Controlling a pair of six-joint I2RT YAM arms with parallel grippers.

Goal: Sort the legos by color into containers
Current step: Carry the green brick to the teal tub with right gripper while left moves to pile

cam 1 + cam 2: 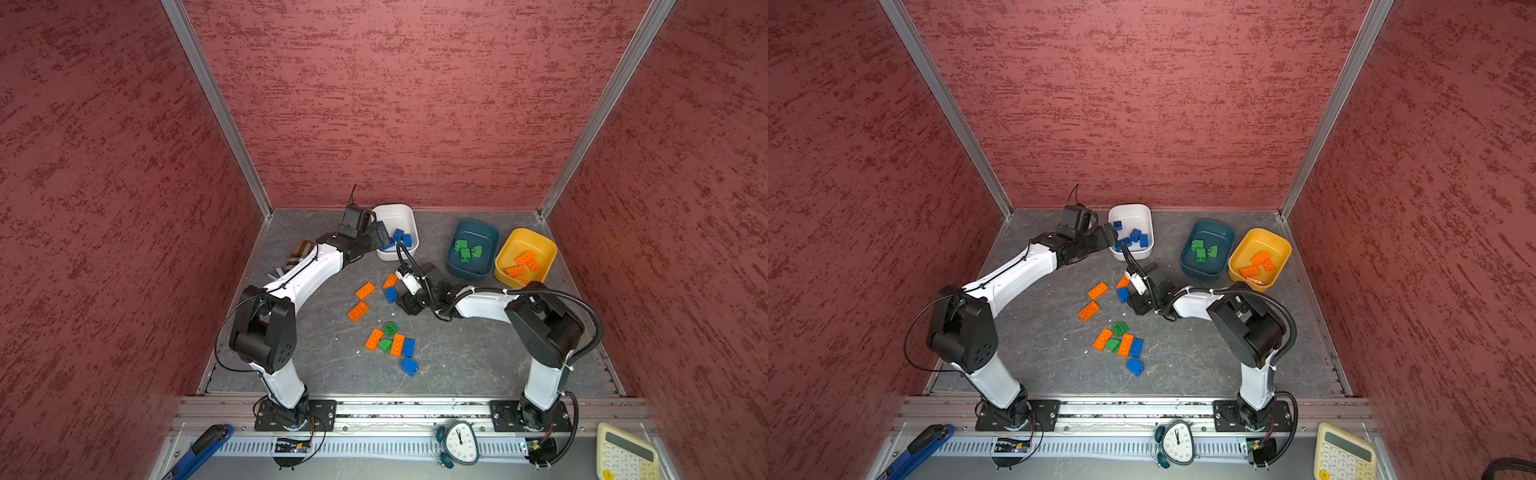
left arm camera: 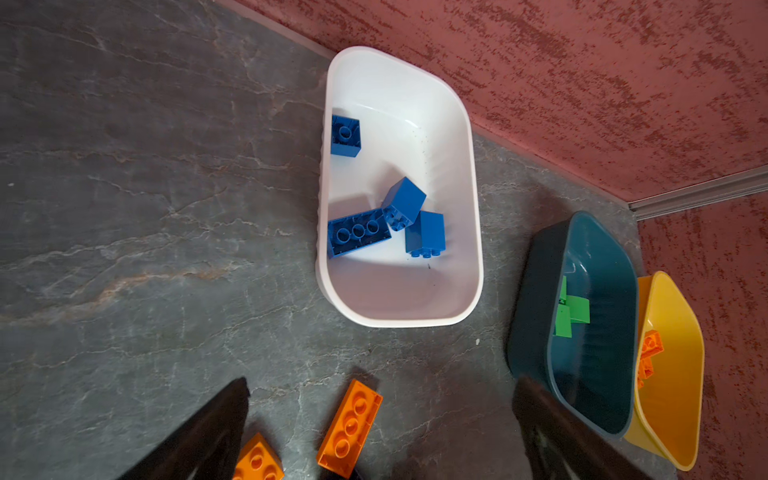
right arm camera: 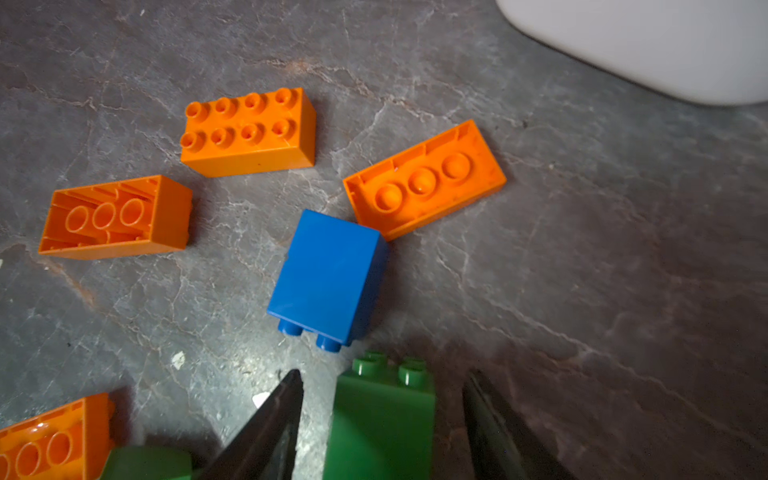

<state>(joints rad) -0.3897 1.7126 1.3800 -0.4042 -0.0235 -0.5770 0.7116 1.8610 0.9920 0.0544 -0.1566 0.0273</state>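
Note:
My right gripper point(image 3: 382, 374) is low on the table, its jaws astride a green lego point(image 3: 382, 424) with a gap on each side. Just ahead lie a blue lego point(image 3: 328, 274) and three orange ones point(image 3: 249, 133). In both top views the gripper point(image 1: 401, 301) hides the green piece. My left gripper point(image 2: 382, 380) hangs open and empty by the white container point(image 1: 395, 206), which holds several blue legos point(image 2: 359, 232). The teal container point(image 1: 465, 270) holds green legos point(image 1: 467, 249); the yellow container point(image 1: 544, 249) holds orange ones point(image 1: 525, 264). A mixed cluster point(image 1: 390, 343) lies nearer the front.
A plaid pouch point(image 1: 298, 253) lies under the left forearm by the left wall. Red walls close the table on three sides. On the front ledge sit a clock point(image 1: 459, 442), a calculator point(image 1: 625, 455) and a blue tool point(image 1: 203, 449).

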